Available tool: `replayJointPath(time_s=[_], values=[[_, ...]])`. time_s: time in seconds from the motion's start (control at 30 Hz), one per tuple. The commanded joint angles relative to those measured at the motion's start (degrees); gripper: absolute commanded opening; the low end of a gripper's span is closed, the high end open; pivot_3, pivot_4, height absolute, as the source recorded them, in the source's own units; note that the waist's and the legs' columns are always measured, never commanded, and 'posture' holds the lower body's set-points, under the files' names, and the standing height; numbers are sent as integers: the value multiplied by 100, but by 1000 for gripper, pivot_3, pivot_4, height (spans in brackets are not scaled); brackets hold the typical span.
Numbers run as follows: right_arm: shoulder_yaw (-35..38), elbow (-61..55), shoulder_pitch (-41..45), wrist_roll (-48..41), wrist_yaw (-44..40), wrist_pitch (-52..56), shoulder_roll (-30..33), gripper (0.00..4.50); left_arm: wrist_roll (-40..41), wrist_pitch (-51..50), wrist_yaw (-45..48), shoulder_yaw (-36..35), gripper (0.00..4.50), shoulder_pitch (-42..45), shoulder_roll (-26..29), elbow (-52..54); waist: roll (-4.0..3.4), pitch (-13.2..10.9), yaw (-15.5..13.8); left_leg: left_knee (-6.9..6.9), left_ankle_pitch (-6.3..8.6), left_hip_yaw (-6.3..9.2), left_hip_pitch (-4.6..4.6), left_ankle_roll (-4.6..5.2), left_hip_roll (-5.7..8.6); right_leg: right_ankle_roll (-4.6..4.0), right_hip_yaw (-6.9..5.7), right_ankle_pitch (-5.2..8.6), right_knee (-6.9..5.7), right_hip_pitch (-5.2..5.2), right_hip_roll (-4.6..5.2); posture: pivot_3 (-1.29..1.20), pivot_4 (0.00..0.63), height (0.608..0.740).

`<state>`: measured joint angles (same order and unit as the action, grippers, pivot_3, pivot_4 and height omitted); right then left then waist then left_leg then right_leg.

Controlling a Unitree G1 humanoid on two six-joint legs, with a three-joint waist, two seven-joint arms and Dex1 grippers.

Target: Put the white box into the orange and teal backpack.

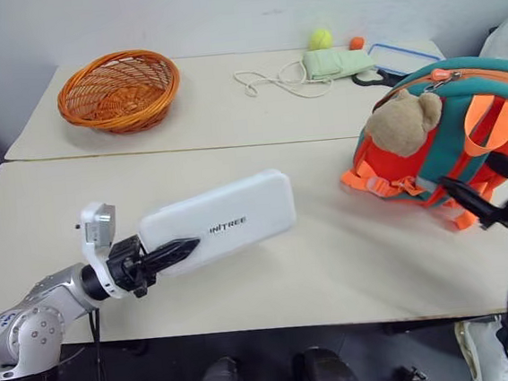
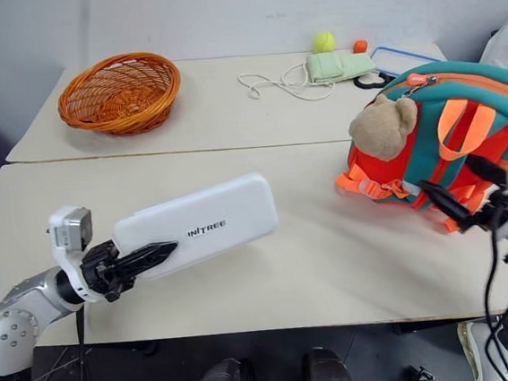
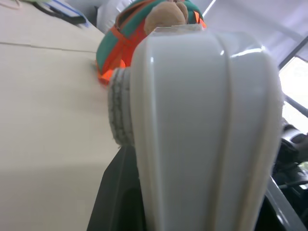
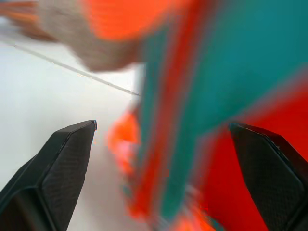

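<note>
White box [image 1: 219,219] pinched at one end by left gripper [image 1: 172,252], held over tabletop [image 1: 333,264]. Right gripper [image 4: 163,178] spread beside backpack [image 1: 465,134]; open the zipper first, then feed box in end-first.

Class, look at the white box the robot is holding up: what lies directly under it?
The white box is held off the surface by the left end effector, shut on its near end. Under it is bare cream table; the strip it covers cannot be seen.
</note>
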<state>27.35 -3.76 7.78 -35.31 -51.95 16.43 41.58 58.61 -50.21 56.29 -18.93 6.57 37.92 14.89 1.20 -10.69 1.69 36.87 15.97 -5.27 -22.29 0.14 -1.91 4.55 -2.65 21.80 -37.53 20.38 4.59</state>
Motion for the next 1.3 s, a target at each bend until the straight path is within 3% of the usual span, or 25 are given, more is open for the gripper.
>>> replayJointPath(time_s=[0.03,0.2,0.37,0.57,0.7,0.83,0.93,1.03,1.17,1.3], values=[[-272,306,501,-5,-80,62,22,3598,152,144,64,-110,1260,42,2,172,0,0,-6,2,0,0,-5,2,2,0,0,0,-2,6,3,0,150,740],[-886,931,1131,317,-390,-321,-253,1778,105,373,-97,-500,1260,297,25,-315,1,-1,-12,11,2,1,-8,8,6,0,-3,0,-4,4,9,0,150,740],[-1570,536,1615,143,-707,-154,-697,49,94,560,-400,-839,1260,555,-46,-741,1,-2,64,9,1,-1,-8,6,2,0,-3,0,-12,12,5,0,150,740],[-2420,-870,1871,-678,-569,872,-1484,18,359,592,-1008,-1246,1260,805,-350,-1032,2,-3,128,6,-2,2,-9,-2,-6,0,-6,0,-23,20,2,0,150,740],[-2436,-1723,1981,-2268,325,2331,-1865,18,635,406,-965,-1386,1260,755,-283,-901,8,-6,134,7,1,6,-17,-1,-6,0,-7,0,-24,23,5,0,150,740],[-2073,-2245,1763,-3773,398,3599,-980,18,927,298,-968,-1694,1260,527,-100,-666,9,-7,124,5,5,11,-19,6,2,0,-9,0,-18,23,15,0,150,740],[-1812,-2242,1576,-4344,259,4135,-194,18,1287,100,-972,-1958,1260,356,63,-603,14,-9,102,6,16,15,-25,20,5,0,-12,0,4,19,21,0,150,740],[-1627,-1901,1554,-4209,69,4295,401,18,1787,-130,-968,-2133,1260,266,263,-279,17,-11,73,10,40,15,-31,62,11,0,-13,0,9,18,27,0,150,740],[-1729,-1577,1646,-3605,-79,4023,506,18,1973,-51,-965,-2046,1260,237,330,237,22,-10,39,13,40,14,-30,63,13,0,-13,0,11,16,29,0,150,740],[-1871,-1544,1687,-3399,-238,4028,449,18,1481,318,-972,-1573,1260,414,256,493,20,-11,-7,10,37,13,-31,54,14,1,-14,0,11,18,27,0,150,740]])
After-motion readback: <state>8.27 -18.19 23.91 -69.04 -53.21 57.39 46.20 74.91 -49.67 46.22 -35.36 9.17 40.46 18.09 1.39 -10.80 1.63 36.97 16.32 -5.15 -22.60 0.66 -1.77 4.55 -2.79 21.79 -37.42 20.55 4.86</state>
